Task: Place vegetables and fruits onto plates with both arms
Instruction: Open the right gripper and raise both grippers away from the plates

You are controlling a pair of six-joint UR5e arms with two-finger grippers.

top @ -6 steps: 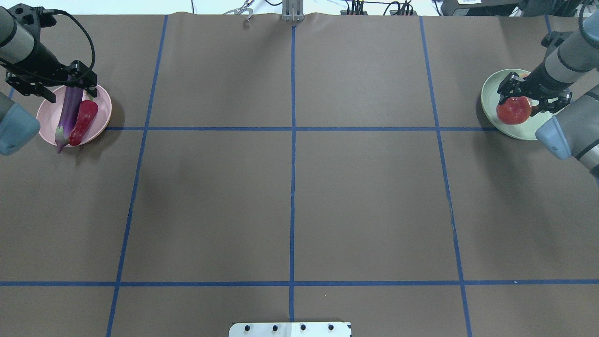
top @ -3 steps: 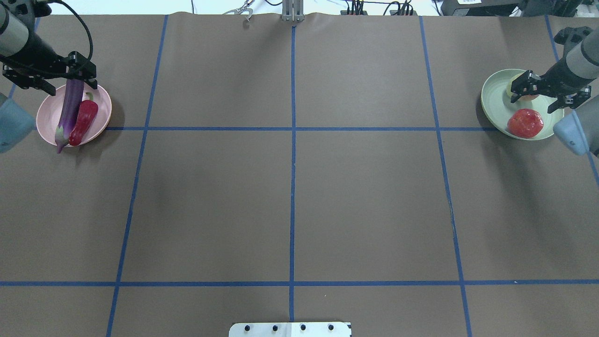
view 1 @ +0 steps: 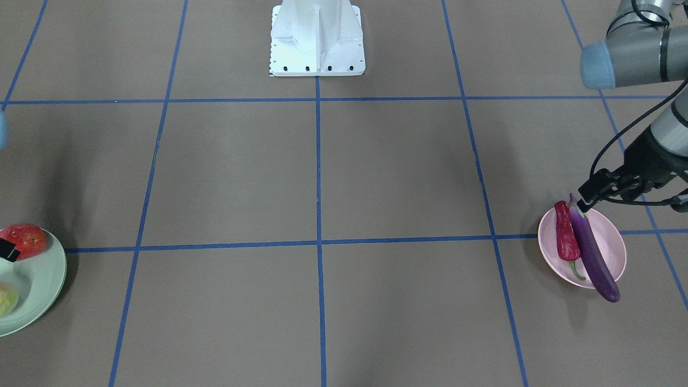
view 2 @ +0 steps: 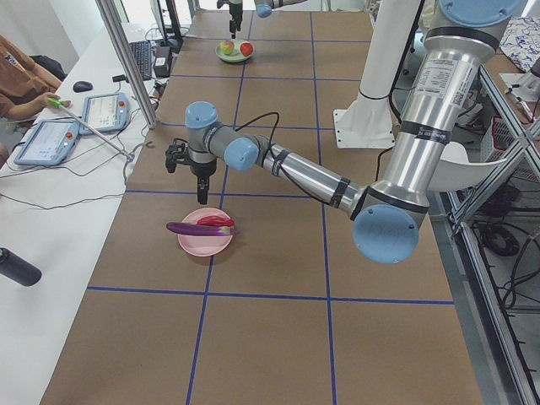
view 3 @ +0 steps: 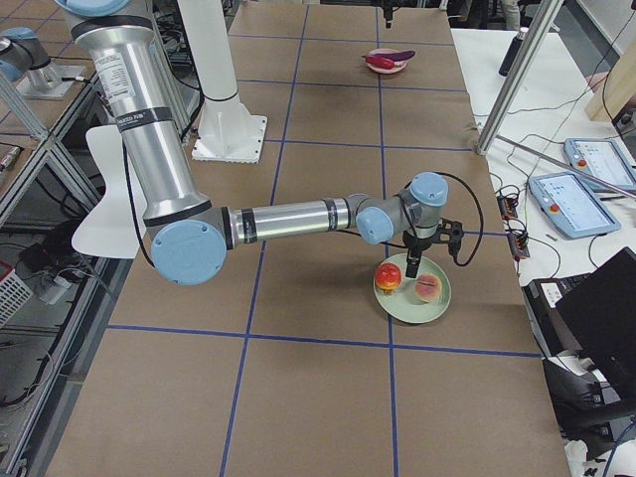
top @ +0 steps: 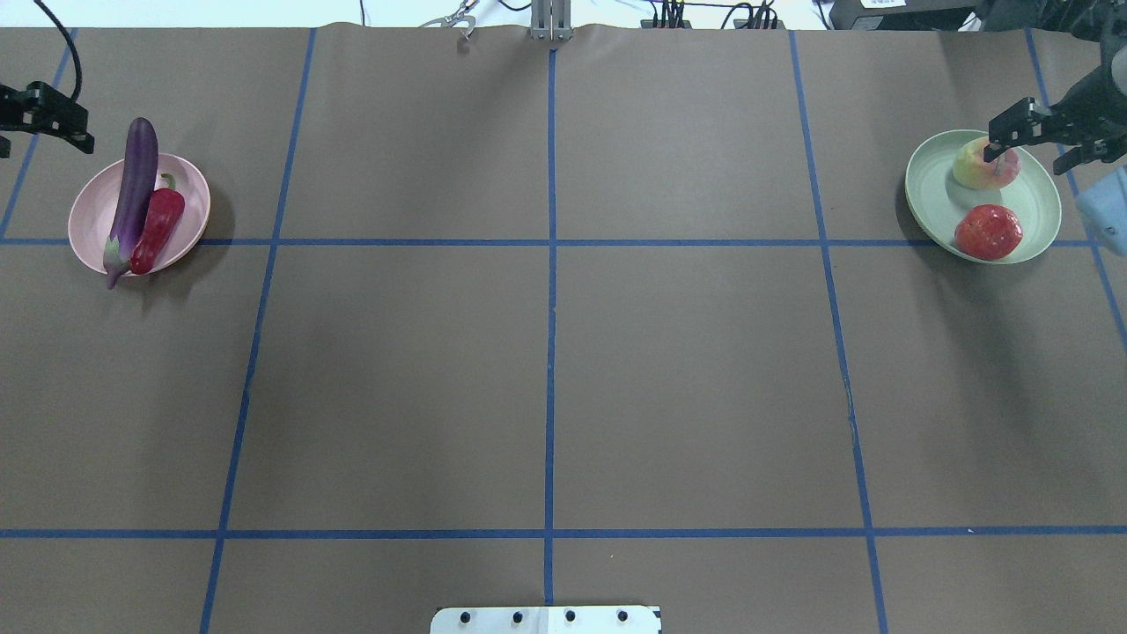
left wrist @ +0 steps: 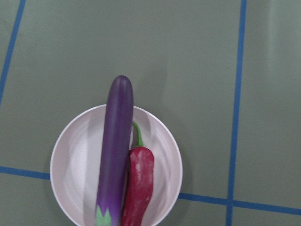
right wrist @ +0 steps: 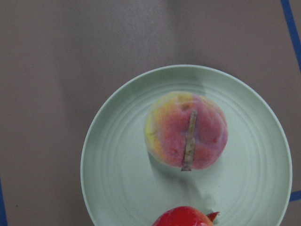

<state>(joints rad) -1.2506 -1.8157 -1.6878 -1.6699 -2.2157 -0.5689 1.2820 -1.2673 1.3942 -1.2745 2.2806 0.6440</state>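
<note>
Fingers wide and empty on both sides! Left gripper [view 1: 630, 196] hangs off the eggplant's [top: 134, 189] far tip, toward the desk's left edge. That eggplant lies near-to-far across the pink plate [top: 88, 216], chili pepper [top: 158, 227] alongside. Right gripper [top: 1052, 139] hovers by the peach [top: 975, 167], with the pomegranate [top: 988, 232] nearer, both on the green plate [top: 933, 198] at the right edge. Count: two plates, two vegetables, two fruits. Looks finished!

Two plates [top: 88, 216] — two vegetables [top: 136, 180], two fruits [top: 988, 232].
</note>
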